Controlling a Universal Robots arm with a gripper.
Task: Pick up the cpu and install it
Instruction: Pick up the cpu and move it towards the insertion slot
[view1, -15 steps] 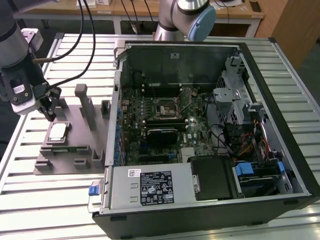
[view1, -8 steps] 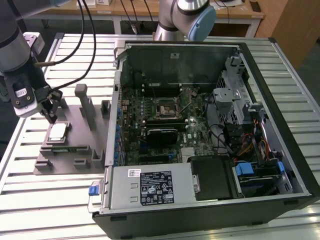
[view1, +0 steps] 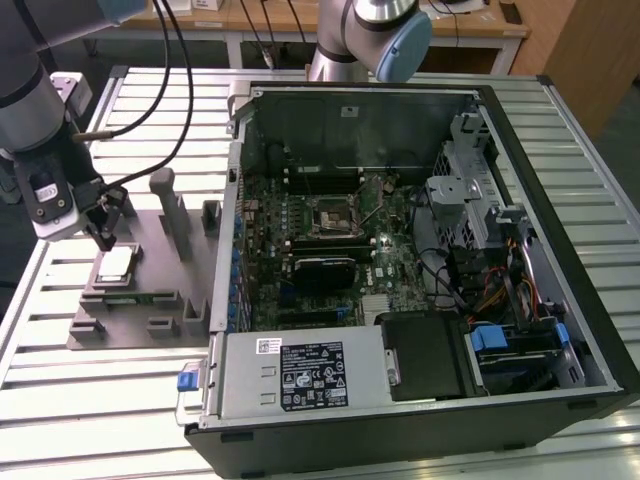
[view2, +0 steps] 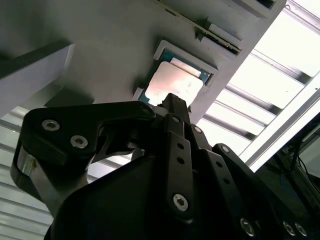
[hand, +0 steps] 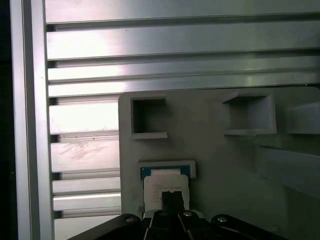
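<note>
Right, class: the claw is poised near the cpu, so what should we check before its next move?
1. The cpu sits flat in its pocket on the grey fixture tray: ok.
2. The claw is lined up over the cpu in both wrist views: ok.
3. Claw open for the grasp: not ok, jaws stand together.
4. Computer case open on top: ok.
5. Motherboard socket empty and unlatched: cannot tell.

I count one cpu, one gripper and one grey holder plate. In the first wrist view this plate has two square pockets. On one slatted table there is one open computer case, with one motherboard and one black socket frame.
</note>
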